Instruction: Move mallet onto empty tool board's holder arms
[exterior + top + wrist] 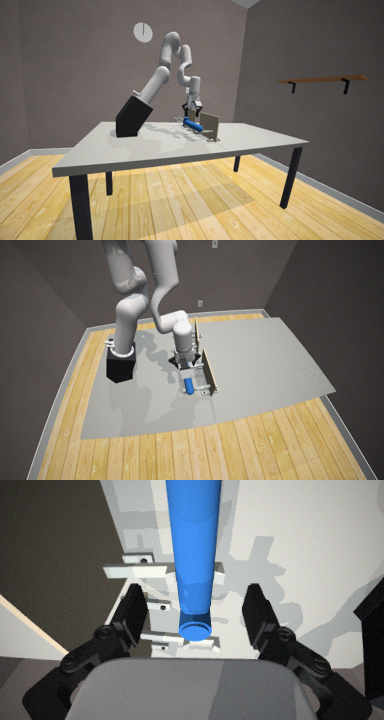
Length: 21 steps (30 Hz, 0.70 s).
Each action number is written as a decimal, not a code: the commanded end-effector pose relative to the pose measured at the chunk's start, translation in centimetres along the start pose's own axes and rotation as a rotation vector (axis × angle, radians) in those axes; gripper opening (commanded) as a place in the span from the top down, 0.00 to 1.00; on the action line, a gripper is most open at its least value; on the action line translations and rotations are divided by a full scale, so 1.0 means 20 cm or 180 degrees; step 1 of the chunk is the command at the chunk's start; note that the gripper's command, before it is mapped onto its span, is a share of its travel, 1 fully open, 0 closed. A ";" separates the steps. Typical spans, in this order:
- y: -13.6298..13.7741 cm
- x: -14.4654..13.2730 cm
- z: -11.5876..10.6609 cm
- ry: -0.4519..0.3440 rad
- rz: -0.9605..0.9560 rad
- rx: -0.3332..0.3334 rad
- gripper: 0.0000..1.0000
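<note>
Fingers: my black fingers stand fully spread, gripping nothing, one on each side of the handle's end.
Mallet: the blue cylindrical mallet (194,555) lies across the near tan tool board's (210,372) grey arms on the grey desk (249,138).

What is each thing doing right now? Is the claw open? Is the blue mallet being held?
Gripper: open, holding nothing, above the mallet.
Mallet: lying across its board's arms, not held.
Near board: upright, carrying the mallet.
Far board: upright; its arms mostly hidden.
Table: standing, with both boards on it.
</note>
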State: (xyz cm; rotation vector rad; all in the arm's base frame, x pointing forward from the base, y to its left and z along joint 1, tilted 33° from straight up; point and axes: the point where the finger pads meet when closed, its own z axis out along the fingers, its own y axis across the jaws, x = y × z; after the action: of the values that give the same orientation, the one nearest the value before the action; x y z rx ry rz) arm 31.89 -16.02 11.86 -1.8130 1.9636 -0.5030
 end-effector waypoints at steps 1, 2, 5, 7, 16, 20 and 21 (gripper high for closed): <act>-0.01 0.01 0.13 0.0006 -0.0004 0.0035 0.00; -0.02 0.02 0.15 0.0002 -0.0004 0.0039 0.00; -0.02 0.02 0.17 0.0000 -0.0004 0.0041 0.00; -0.02 0.02 0.21 -0.0001 -0.0004 0.0043 0.00; -0.01 0.01 0.32 0.0015 -0.0003 0.0026 0.00; -0.01 0.01 0.34 0.0018 -0.0003 0.0023 0.00; -0.01 0.01 0.34 0.0018 -0.0003 0.0023 0.00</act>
State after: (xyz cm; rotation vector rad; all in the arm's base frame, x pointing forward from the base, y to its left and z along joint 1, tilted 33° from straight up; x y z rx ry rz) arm 35.25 -16.10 6.51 -1.8215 1.9747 -0.4842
